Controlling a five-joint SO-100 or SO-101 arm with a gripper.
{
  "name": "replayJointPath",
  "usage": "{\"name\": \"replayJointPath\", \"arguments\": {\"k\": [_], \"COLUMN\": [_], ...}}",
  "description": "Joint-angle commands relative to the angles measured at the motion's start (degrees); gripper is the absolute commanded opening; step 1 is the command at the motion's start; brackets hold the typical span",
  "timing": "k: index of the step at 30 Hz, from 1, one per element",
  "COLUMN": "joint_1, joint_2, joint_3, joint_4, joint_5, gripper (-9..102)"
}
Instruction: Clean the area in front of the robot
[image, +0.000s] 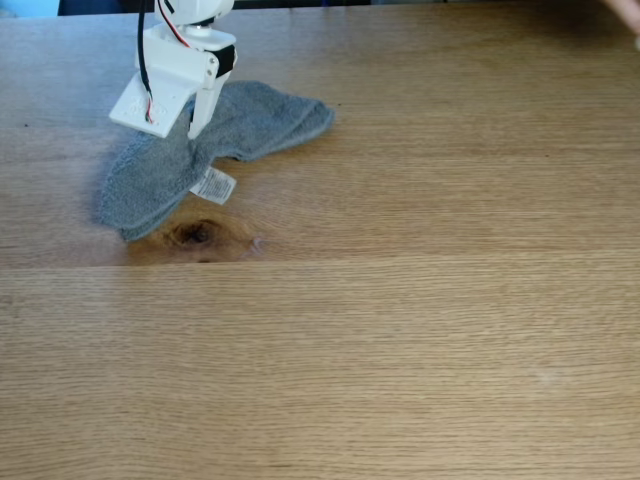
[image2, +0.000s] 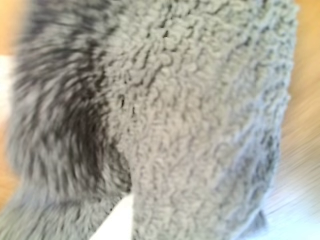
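The gripper (image: 185, 125) is pressing into the grey cloth (image: 165, 165) at the counter's (image: 400, 330) far-left area, jaw state indeterminable, so wiping appears under way; the next move calls for dragging the cloth across the open wood.

I see a grey looped cloth (image: 170, 165) with a white tag (image: 213, 185), a white arm (image: 180, 70) with red and black wires, and a light-brown grained table (image: 400, 330) with a dark knot (image: 197, 234).

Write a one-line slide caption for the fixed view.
White arm's gripper pressed down onto a crumpled grey cloth with a white tag, beside a dark knot in the wooden tabletop.
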Motion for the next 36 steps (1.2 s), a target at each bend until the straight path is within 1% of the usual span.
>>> {"name": "replayJointPath", "arguments": {"k": [1, 5, 9, 14, 18, 21, 22, 24, 27, 31, 32, 36], "joint_1": [-3.3, -9.1, -16.0, -25.6, -34.9, -42.6, -44.6, -47.4, -48.3, -45.8, -44.5, -38.5], "joint_2": [15.6, 23.6, 28.2, 30.6, 31.4, 31.3, 30.8, 29.2, 23.5, 13.4, 10.9, 1.5], "joint_3": [-2.0, -2.0, -2.0, -1.9, -1.8, -1.8, -1.8, -1.8, -1.8, -2.6, -2.8, -2.9], "joint_4": [3.6, 6.3, 9.5, 13.6, 18.7, 23.1, 23.2, 20.3, 11.1, -4.7, -8.2, -26.1], "joint_5": [4.0, 6.4, 5.6, 3.6, 3.2, -1.0, -1.4, -1.8, -4.7, -6.9, -6.4, -4.7], "gripper": [0, 0, 0, 0, 0, 0, 0, 0, 0, 0, 0, 0]}}
